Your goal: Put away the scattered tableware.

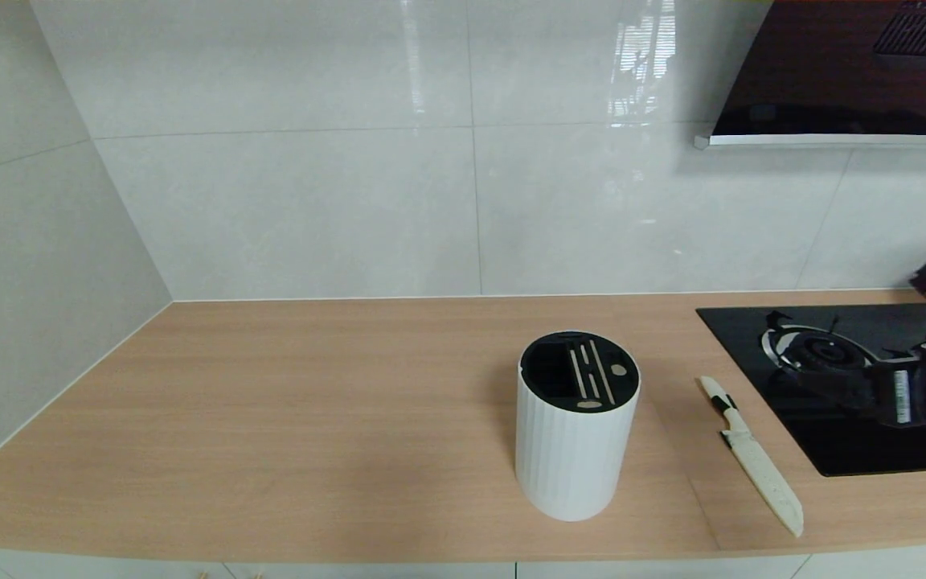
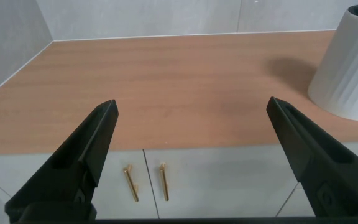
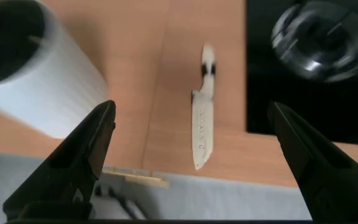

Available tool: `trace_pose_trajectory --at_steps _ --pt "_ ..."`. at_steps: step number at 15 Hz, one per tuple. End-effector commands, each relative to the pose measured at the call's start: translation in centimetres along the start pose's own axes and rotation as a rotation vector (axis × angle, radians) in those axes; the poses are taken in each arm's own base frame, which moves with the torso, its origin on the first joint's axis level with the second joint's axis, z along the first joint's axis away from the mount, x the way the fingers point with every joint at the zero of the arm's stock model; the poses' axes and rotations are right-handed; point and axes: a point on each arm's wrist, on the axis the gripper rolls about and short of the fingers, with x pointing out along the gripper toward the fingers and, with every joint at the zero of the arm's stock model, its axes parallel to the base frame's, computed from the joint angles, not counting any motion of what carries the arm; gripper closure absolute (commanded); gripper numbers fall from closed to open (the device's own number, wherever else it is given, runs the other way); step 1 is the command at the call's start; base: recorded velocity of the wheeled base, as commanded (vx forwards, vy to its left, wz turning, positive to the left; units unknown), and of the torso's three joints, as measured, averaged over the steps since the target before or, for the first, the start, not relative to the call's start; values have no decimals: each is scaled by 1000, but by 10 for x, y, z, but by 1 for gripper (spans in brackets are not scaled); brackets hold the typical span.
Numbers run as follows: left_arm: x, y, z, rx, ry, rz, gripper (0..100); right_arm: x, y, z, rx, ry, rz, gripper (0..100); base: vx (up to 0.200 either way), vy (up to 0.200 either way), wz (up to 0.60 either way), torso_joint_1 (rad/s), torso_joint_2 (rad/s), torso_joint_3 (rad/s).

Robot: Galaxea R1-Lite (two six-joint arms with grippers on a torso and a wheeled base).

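While the left end effector (image 2: 191,106) and right end effector (image 3: 191,107) hang spread, the knife (image 1: 748,454) lies on the surface (image 1: 310,402) beside the white holder (image 1: 575,434), its blade print unreadable.

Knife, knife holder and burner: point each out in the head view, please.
knife (image 1: 755,462), head view, on the pale blade just past the handle.
knife holder (image 1: 571,450), head view, on its ribbed white wall.
burner (image 1: 813,351), head view, on the middle of the ring.
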Motion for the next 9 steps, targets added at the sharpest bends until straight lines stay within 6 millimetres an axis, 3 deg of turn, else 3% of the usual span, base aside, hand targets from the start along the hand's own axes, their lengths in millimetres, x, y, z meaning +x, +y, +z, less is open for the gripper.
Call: trace_pose_trajectory --at_steps 1,3,9 --pt "0 0 0 1 1 0 0 103 -4 -37 14 251 -1 0 0 0 0 0 0 0" --pt "0 0 0 1 1 0 0 127 -5 -50 13 276 -3 0 0 0 0 0 0 0" --pt "0 0 0 1 1 0 0 171 -8 -79 17 289 -8 0 0 0 0 0 0 0"
